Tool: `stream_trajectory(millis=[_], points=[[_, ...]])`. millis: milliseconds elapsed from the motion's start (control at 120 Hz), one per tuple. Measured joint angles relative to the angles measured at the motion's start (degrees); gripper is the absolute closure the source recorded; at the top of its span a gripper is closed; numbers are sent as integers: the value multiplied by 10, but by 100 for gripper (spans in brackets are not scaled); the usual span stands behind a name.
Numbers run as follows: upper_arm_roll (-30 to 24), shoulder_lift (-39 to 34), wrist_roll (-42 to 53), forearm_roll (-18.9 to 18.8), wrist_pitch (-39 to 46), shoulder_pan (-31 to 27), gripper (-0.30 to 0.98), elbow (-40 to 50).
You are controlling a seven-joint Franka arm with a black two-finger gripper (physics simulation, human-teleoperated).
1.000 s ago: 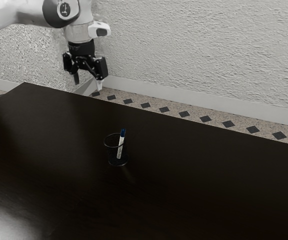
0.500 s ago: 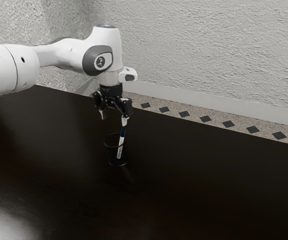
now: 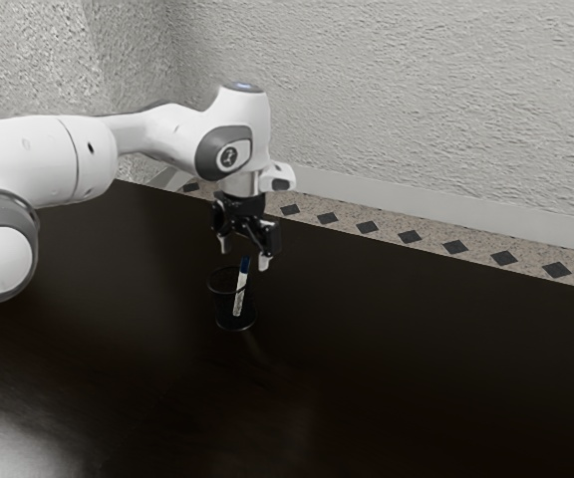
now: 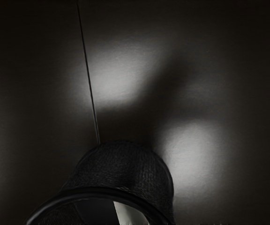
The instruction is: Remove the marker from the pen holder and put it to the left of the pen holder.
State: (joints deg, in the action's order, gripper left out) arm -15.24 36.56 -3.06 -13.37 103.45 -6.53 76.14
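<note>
Pen holder [image 3: 221, 309] stands upright on the worktop [image 3: 387, 378], well in from the far edge. Marker [image 3: 239, 292] is inside it, blue end up and above the rim [image 4: 111, 191], leaning toward the exterior view's right. In the dark wrist view, a pale strip [image 4: 128, 214] inside the holder is probably the same marker. Gripper [image 3: 244, 253] is just above, pointing down, fingers spread wide, holding nothing. Arm [image 3: 38, 149] reaches in from the exterior view's left; beyond the far edge lie patterned floor [image 3: 387, 231] and rough wall [image 3: 417, 100]. Progress, my estimate: approach nearly complete; grasp, lift-out and set-down left of the holder all outstanding. Next move likely a slight descent, fingers either side of the blue end, then closure. Risk: a fingertip catching the rim and tipping the holder.
</note>
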Motion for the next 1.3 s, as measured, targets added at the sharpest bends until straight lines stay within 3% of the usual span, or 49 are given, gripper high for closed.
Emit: stream_trajectory(millis=[525, 692, 1017, 1300], points=[[-8, 11, 0, 7, -30, -1, 6, 2], [-7, 13, -1, 7, -32, 0, 22, -8], [-7, 9, -4, 6, -35, -1, 66, -9], [-6, -42, -6, 1, -61, -1, 76, -9]])
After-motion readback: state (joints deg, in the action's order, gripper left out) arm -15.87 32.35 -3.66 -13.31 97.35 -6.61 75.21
